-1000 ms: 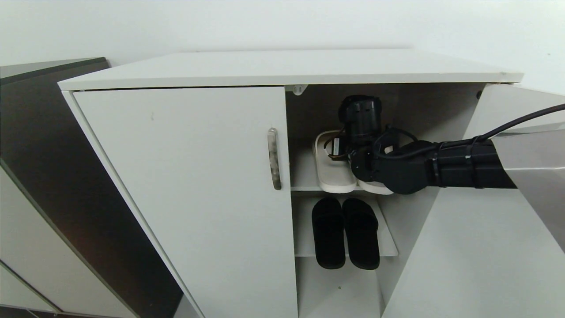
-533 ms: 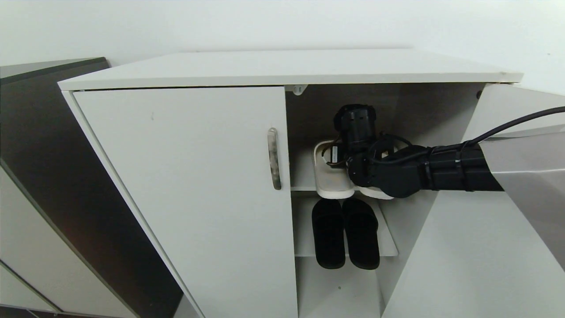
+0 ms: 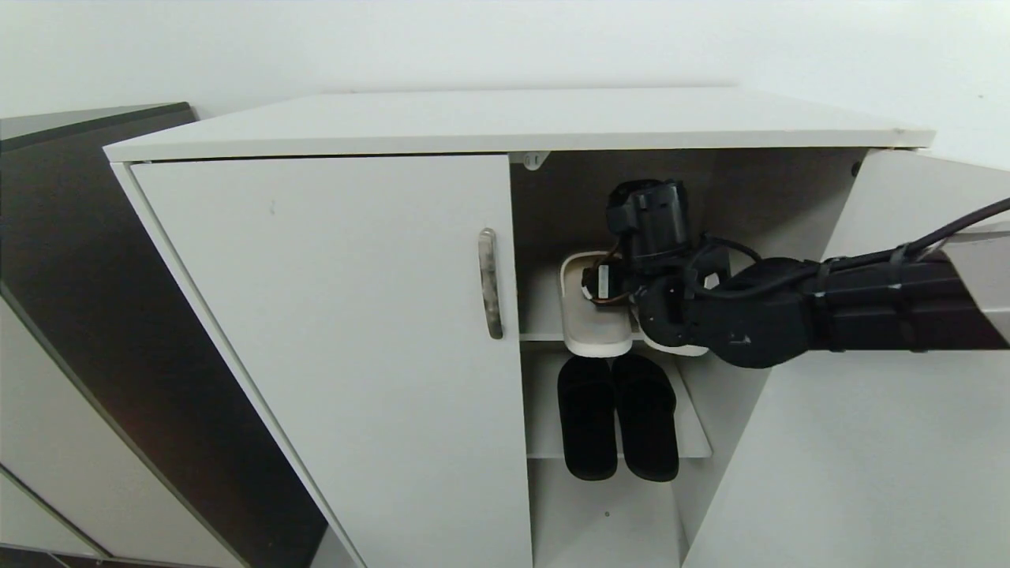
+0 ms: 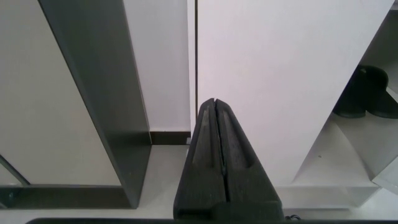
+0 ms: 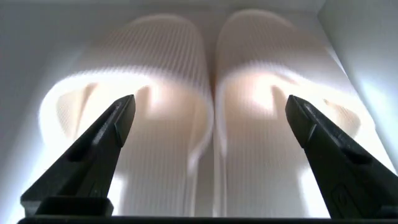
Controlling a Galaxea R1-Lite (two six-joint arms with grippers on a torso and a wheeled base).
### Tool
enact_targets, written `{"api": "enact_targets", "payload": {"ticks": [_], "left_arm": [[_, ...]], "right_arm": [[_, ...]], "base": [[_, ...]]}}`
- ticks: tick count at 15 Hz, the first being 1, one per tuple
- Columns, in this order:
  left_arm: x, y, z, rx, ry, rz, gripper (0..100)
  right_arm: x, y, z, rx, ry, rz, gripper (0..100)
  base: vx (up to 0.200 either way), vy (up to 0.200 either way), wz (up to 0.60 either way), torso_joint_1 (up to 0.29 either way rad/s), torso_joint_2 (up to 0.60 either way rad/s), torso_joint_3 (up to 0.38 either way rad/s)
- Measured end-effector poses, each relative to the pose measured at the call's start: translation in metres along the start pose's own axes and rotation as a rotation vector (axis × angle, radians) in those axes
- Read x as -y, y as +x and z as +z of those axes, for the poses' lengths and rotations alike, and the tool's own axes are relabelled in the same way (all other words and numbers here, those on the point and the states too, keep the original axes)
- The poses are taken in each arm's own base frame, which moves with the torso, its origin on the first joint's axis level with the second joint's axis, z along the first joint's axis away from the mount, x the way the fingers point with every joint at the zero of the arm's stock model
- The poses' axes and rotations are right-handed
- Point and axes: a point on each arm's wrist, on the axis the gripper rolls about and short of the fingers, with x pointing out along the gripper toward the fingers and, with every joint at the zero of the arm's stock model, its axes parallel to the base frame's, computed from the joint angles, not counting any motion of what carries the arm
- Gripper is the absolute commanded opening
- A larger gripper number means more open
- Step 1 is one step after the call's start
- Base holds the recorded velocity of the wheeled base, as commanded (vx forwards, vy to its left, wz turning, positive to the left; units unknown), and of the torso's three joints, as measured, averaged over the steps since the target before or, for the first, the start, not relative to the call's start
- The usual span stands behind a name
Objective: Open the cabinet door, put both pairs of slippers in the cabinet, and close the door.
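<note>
Inside the cabinet (image 3: 505, 118), on the upper shelf (image 3: 540, 308), the white slippers (image 3: 593, 315) are lying side by side, heels seemingly poking a bit over the front edge. R claw (image 5: 210, 102) is hanging wide open over the heel end, gripping nothing. Prob. the pair is set down and the spread fingers are giving room to back out w/o dragging it. Black slippers (image 3: 617, 418) are sitting at 6 o'clock of the white pair on the lower shelf (image 3: 544, 410), so both pairs are in. R door (image 3: 828, 442) is standing open at 3 o'clock of the opening, so closing it looks like what's left. L door (image 3: 331, 331) at 9 o'clock is sitting shut. L claw (image 4: 215, 106) is pressed closed, empty, parked low by that door, out of the way.
</note>
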Motion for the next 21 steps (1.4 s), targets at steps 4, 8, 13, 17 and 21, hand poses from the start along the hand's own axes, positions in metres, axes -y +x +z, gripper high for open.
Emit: {"api": "enact_targets", "payload": {"ticks": [4,8,13,17,21], "left_arm": [[0.000,0.000,0.000,0.000,0.000,-0.001,0],[0.000,0.000,0.000,0.000,-0.001,-0.001,0],[0.000,0.000,0.000,0.000,0.000,-0.001,0],[0.000,0.000,0.000,0.000,-0.001,-0.001,0],[0.000,0.000,0.000,0.000,-0.001,-0.003,0]], "right_arm": [[0.012,-0.062,-0.005,-0.026,-0.014,0.086,0],[0.031,-0.117,-0.013,-0.046,-0.011,0.204,0],[0.035,-0.127,-0.011,-0.037,0.001,0.224,0],[0.031,-0.124,-0.014,-0.034,0.003,0.222,0],[0.029,-0.122,-0.017,-0.039,-0.004,0.221,0]], "base": [[0.000,0.000,0.00,0.000,0.00,0.000],[0.000,0.000,0.00,0.000,0.00,0.000],[0.000,0.000,0.00,0.000,0.00,0.000],[0.000,0.000,0.00,0.000,0.00,0.000],[-0.100,0.000,0.00,0.000,0.00,0.001]]}}
